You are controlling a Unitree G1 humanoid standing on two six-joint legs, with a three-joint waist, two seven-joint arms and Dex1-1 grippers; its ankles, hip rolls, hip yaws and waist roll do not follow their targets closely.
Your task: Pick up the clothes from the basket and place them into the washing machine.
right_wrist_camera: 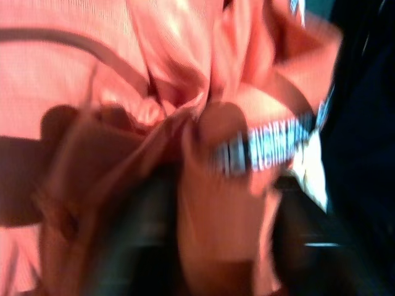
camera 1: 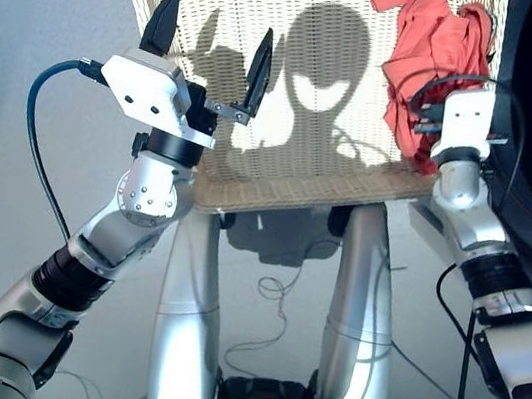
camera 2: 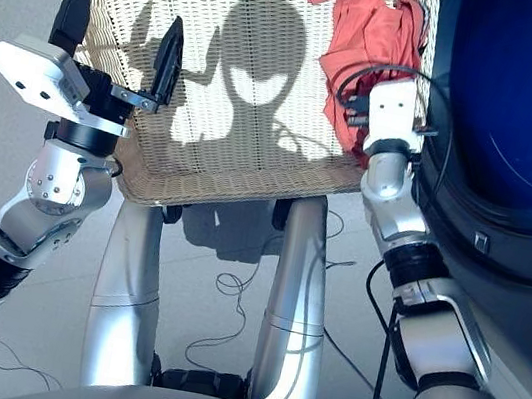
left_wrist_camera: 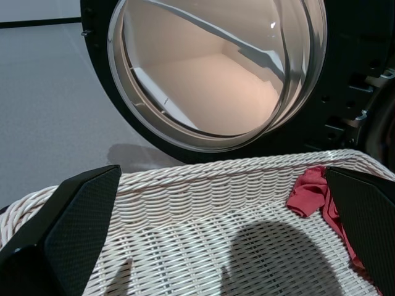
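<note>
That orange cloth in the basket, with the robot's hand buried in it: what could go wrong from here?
The orange-red garment lies crumpled against the basket's right rim, so part of it may snag on the wicker as it lifts. The right hand seems to have only a fold of it, which might slip out on the way to the washing machine. A dark cable loops over the cloth by that wrist and could catch it.
</note>
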